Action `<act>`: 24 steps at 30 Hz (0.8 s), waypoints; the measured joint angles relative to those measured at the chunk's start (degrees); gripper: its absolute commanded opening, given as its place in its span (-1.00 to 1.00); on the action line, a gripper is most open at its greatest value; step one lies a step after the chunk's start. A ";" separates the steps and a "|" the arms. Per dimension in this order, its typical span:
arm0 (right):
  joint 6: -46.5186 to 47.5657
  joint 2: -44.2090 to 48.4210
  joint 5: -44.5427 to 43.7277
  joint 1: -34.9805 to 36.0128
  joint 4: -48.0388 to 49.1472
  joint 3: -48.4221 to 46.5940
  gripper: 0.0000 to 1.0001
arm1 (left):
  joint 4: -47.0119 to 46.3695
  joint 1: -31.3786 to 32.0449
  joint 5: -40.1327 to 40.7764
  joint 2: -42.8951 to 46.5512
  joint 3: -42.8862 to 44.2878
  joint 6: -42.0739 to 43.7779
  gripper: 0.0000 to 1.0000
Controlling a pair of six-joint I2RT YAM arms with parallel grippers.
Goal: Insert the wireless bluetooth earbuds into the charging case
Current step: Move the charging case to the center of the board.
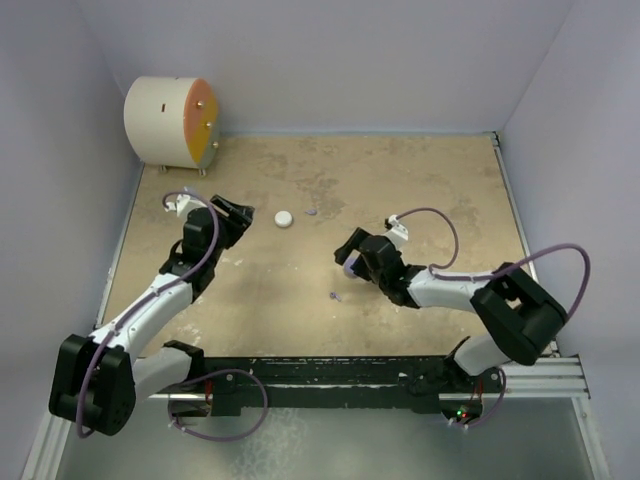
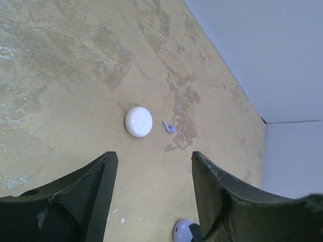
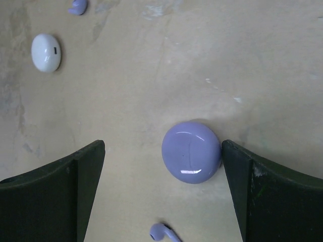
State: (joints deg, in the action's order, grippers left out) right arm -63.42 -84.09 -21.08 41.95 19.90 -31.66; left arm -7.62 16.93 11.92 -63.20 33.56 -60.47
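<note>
Now the right jaws stand wide apart either side of the lilac case (image 3: 192,152), a lilac bud (image 3: 164,233) near it; left jaws apart, empty.

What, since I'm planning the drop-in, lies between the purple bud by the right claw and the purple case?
Nothing visible does. In the right wrist view only bare table separates the purple bud from the purple case. The case itself looks shut, and it sits between the open jaws of the right claw.
</note>
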 measured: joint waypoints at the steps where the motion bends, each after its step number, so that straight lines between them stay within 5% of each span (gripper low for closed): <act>1: 0.20 -1.62 0.07 0.61 1.51 -0.94 0.98 | 0.02 0.02 -0.02 0.76 -0.44 0.00 0.18; 14: 7.26 -19.58 5.92 3.10 22.95 -10.21 0.98 | 3.23 1.73 1.29 10.95 -7.69 -1.84 0.16; 24: 17.84 -10.10 -0.59 4.55 19.06 -8.35 1.00 | 2.95 8.66 5.53 8.70 -8.09 -3.06 0.15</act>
State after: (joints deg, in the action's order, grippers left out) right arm -45.58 -94.19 -21.67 46.50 38.96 -40.01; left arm -4.67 25.58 17.45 -54.50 25.47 -63.53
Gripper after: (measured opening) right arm 0.998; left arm 0.578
